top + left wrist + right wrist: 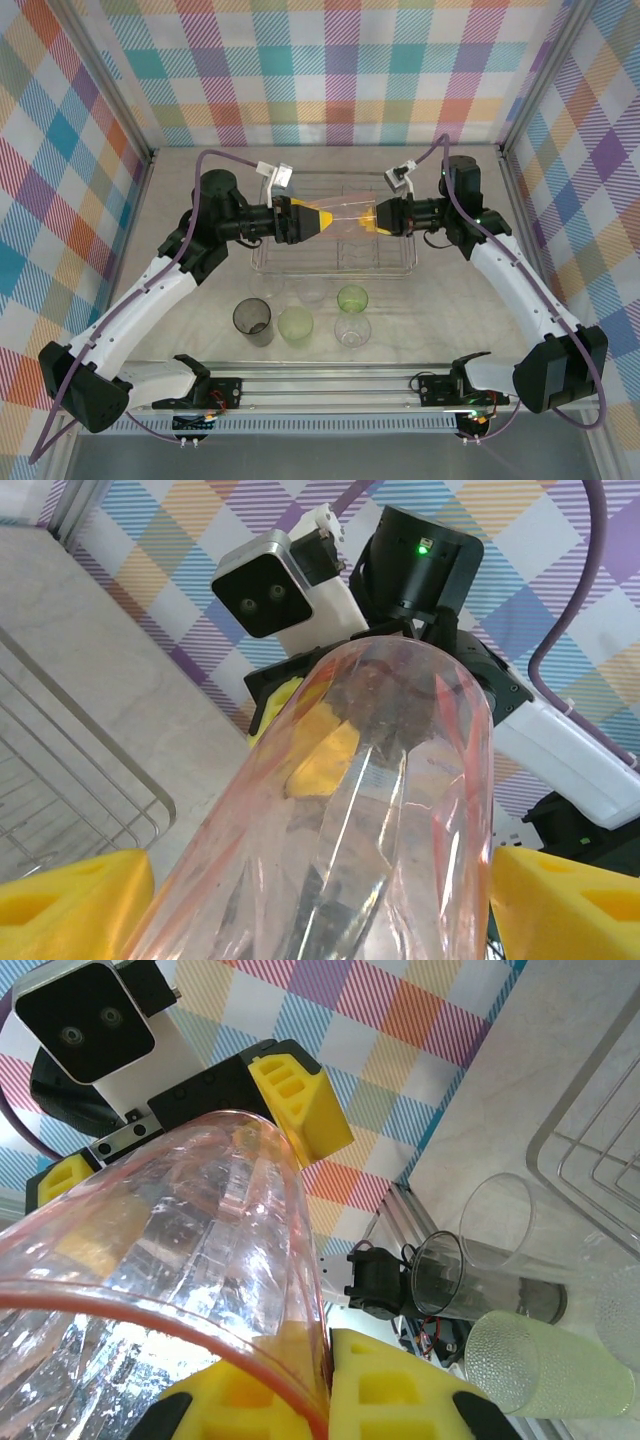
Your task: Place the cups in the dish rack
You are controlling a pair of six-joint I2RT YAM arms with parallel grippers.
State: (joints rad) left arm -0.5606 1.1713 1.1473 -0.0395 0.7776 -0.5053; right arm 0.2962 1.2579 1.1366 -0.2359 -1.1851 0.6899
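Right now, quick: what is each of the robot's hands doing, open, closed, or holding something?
Left gripper: fingers spread either side of the pink cup; grip cannot be told.
Right gripper: closed, pinching the pink cup's rim.

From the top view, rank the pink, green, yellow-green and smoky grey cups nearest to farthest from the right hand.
1. Pink cup: in the right hand.
2. Green cup: front right.
3. Yellow-green cup: front centre.
4. Smoky grey cup: front left.
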